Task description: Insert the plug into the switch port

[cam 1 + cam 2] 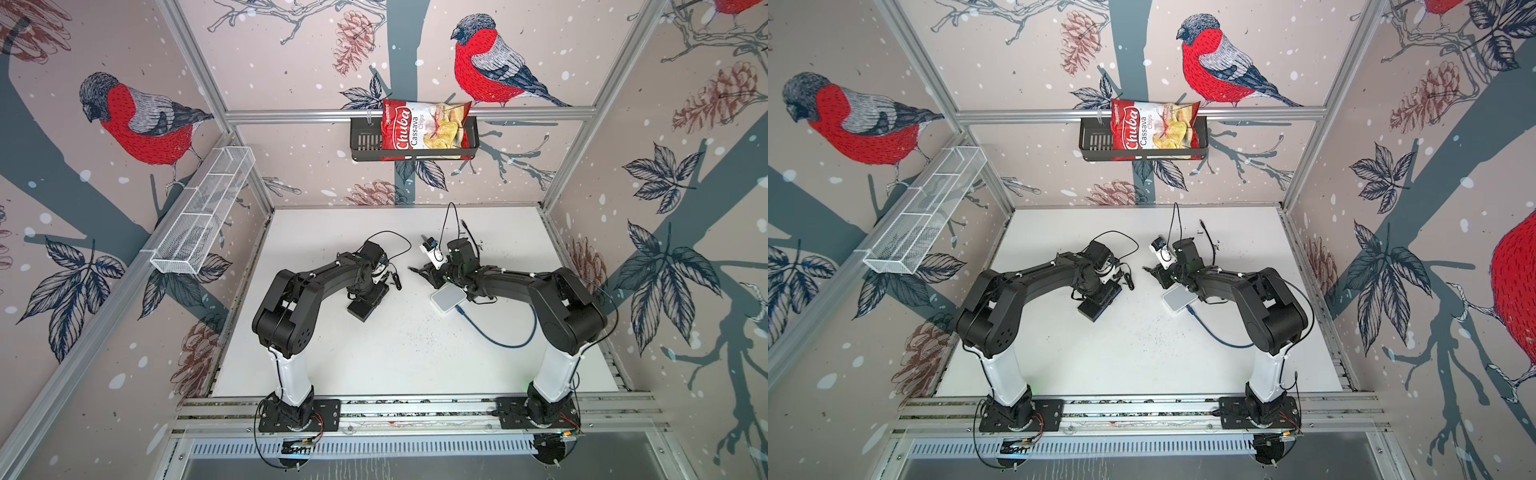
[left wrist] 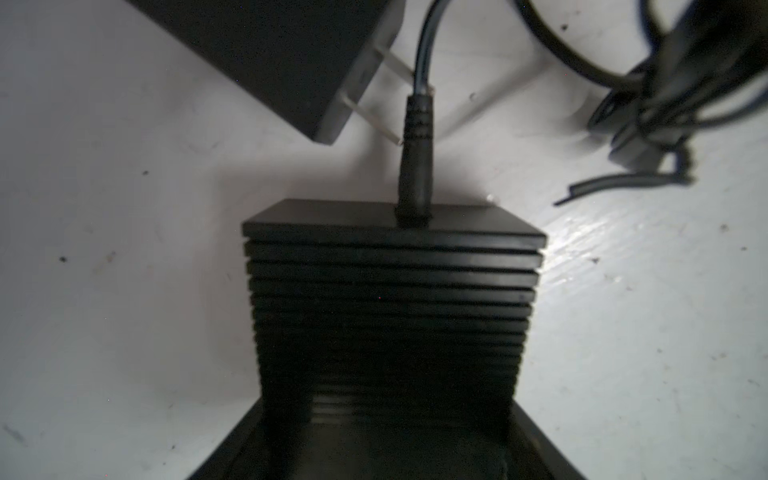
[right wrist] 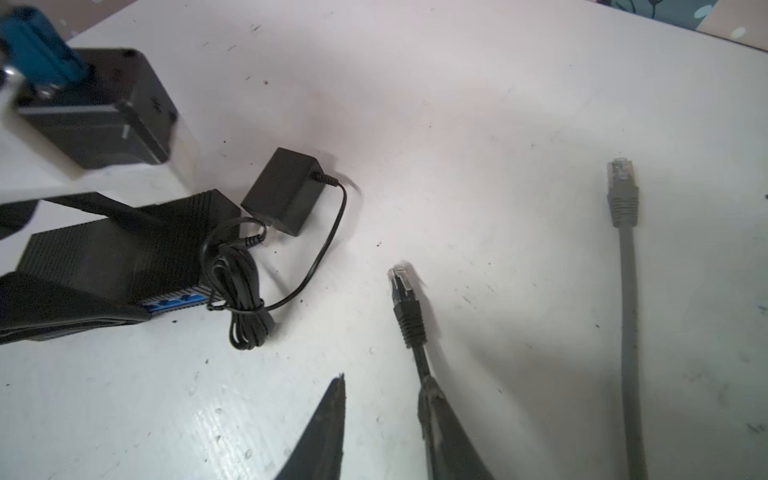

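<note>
Black ribbed plastic fills the left wrist view: the network switch (image 2: 390, 299) sits between the fingers of the left gripper (image 1: 371, 296), which are clamped on its two sides. A barrel power plug (image 2: 415, 166) is already seated in its end.

In the right wrist view the same switch lies at the left of the frame. Its blue port strip (image 3: 174, 302) is turned toward the lower edge, and the power adapter (image 3: 286, 193) is just beside it.

The RJ45 plug (image 3: 404, 291), on a black Ethernet cable (image 3: 422, 361), shows near the centre of that frame. Its shadow suggests it rests on the white table (image 3: 498, 104). It is well apart from the ports and points past them.

The jaws of the right gripper (image 3: 384, 380) stand partly apart. The cable runs along one finger, but it is not pinched.

A grey Ethernet cable (image 3: 627, 291) lies loose at the right of the frame.

By my reading, only the switch is in hand and insertion has not begun. What remains is gripping the plug, turning it to face the port strip, closing the gap and pushing it home.
</note>
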You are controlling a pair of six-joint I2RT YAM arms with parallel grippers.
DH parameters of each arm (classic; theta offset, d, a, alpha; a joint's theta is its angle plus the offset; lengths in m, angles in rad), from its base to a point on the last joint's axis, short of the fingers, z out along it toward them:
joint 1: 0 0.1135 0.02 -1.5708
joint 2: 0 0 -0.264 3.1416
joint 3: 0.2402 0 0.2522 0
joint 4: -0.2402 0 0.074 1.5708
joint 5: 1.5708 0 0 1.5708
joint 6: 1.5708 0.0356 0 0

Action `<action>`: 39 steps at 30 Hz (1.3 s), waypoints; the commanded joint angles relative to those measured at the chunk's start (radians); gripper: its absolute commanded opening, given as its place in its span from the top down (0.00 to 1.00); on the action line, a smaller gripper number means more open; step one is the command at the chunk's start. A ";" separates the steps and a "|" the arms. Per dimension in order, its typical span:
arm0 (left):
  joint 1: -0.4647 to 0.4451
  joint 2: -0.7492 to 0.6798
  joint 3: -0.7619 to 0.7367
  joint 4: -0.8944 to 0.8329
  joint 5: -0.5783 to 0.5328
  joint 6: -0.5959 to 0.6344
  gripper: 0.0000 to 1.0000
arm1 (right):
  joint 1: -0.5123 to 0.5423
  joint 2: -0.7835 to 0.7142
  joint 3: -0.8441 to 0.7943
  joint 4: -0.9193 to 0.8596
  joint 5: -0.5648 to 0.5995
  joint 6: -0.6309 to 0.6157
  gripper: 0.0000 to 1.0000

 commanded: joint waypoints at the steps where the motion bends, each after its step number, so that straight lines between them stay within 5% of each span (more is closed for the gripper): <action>1: 0.002 0.020 -0.019 -0.023 0.011 0.012 0.44 | 0.001 0.026 0.018 -0.034 0.030 -0.031 0.68; 11: 0.001 -0.006 -0.023 -0.005 0.008 0.007 0.41 | -0.019 0.048 0.035 -0.007 0.025 0.022 0.68; 12: 0.001 -0.010 -0.024 -0.002 0.008 0.006 0.36 | -0.023 0.043 0.037 -0.005 0.026 0.031 0.68; 13: 0.002 -0.013 -0.023 0.000 0.011 0.007 0.04 | -0.029 0.039 0.039 0.003 0.032 0.046 0.68; 14: 0.002 -0.016 -0.024 0.000 0.015 0.007 0.03 | -0.035 0.034 0.042 0.006 0.029 0.057 0.68; 29: 0.003 -0.113 -0.016 0.030 0.032 0.003 0.03 | -0.013 0.065 0.087 -0.097 -0.043 -0.076 0.68; 39: 0.002 -0.380 -0.110 0.234 0.023 -0.060 0.03 | 0.000 0.118 0.105 -0.071 0.000 -0.086 0.70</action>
